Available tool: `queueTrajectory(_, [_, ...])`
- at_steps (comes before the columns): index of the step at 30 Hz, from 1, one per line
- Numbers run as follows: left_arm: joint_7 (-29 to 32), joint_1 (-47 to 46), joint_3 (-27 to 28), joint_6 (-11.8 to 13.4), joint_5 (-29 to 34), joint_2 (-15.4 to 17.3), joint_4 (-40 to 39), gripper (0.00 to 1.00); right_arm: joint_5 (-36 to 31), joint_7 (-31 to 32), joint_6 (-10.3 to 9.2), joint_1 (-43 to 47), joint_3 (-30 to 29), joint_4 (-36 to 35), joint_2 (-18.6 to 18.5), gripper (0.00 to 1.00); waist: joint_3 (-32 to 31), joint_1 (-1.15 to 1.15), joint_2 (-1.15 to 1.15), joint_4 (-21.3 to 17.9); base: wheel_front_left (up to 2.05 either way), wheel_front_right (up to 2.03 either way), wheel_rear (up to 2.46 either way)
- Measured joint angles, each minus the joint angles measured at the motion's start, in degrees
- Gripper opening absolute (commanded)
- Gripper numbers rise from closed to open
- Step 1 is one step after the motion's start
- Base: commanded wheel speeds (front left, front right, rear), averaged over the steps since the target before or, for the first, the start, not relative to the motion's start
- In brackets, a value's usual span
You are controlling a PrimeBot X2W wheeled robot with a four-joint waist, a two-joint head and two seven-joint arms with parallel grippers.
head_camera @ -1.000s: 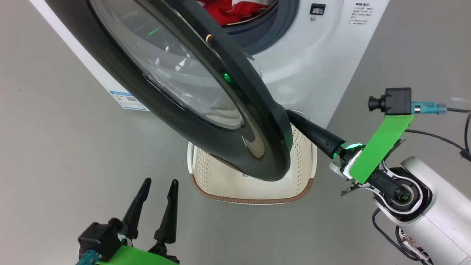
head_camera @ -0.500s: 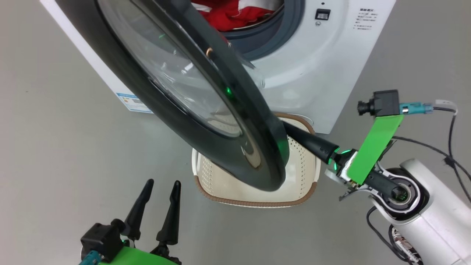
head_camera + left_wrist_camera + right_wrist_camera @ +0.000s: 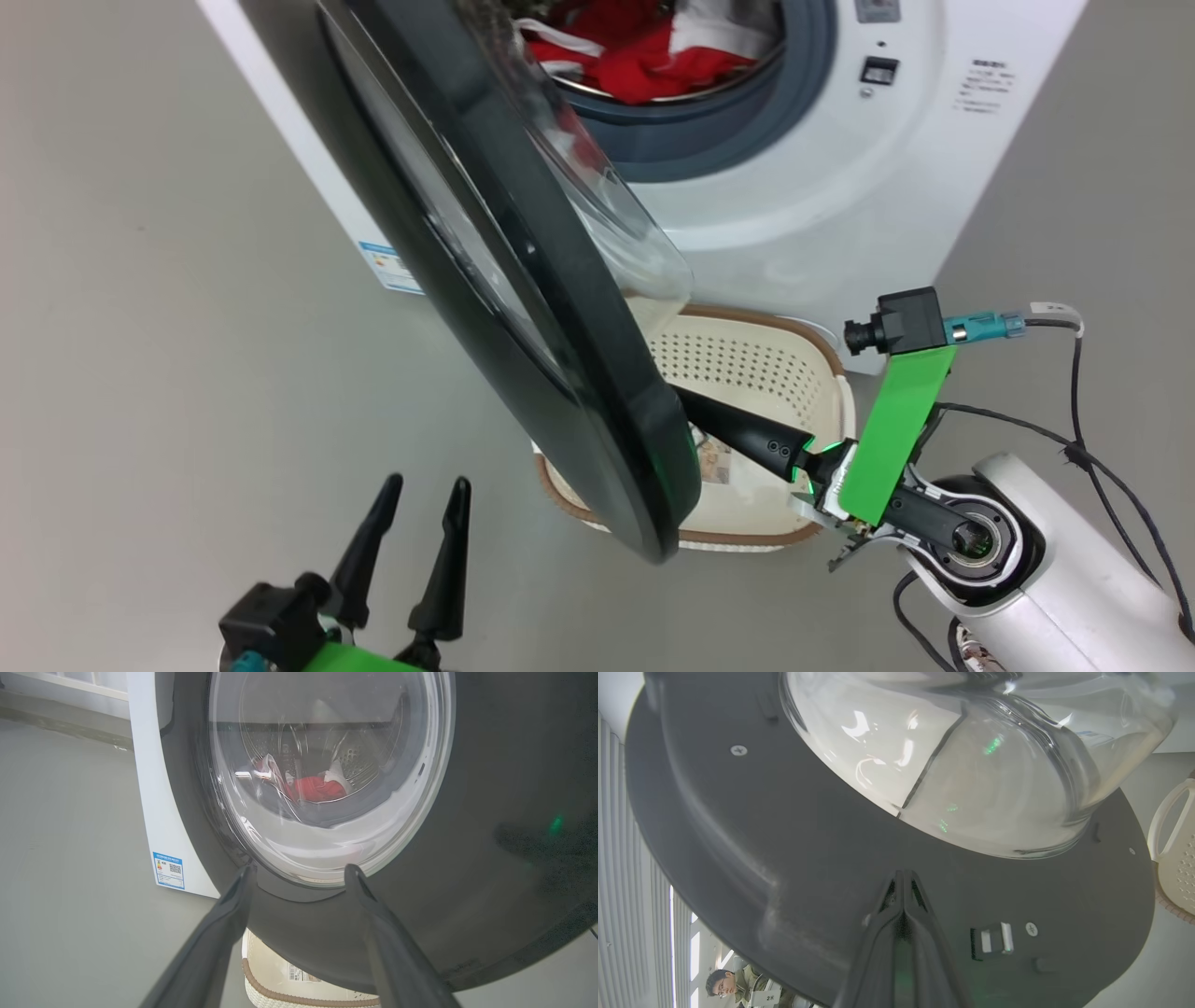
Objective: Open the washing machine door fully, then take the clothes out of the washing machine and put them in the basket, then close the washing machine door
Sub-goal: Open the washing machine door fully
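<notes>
Grey floor (image 3: 140, 327); the washing machine door (image 3: 579, 373) stands half-open over the basket (image 3: 747, 359), stiff, slick, best pushed at its rim. Right gripper (image 3: 903, 877) fingers pressed together against its inner face, left gripper (image 3: 426, 483) fingers wide, empty. Soft clothes (image 3: 644, 65) lie in the drum.

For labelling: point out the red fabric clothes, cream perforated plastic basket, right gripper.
Red fabric clothes (image 3: 644, 70), head view, crumpled middle.
Cream perforated plastic basket (image 3: 747, 359), head view, back wall.
Right gripper (image 3: 903, 877), right wrist view, fingertips.
</notes>
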Motion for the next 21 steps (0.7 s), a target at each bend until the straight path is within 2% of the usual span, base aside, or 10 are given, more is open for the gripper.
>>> queueTrajectory(21, [0.0,2.9,-0.3,1.9,-0.5,0.0,-0.4,1.0,-2.8,3.3,0.0,3.4,-1.7,1.5,5.4,0.0,-3.7,0.0,0.0,8.8,0.0,0.0,0.0])
